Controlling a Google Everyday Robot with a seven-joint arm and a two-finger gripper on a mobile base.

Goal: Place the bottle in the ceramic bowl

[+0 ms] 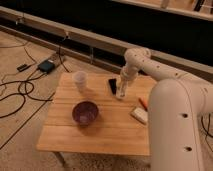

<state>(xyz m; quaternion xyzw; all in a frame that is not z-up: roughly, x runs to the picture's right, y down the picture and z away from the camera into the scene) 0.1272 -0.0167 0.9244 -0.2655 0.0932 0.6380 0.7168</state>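
On a low wooden table, the gripper is down at the bottle, just beside a flat black object; whether it grips the bottle cannot be told. The purple ceramic bowl sits well apart, nearer the camera, with a white cup behind it. A white block and an orange item lie near the arm. Cables trail over the tan floor.
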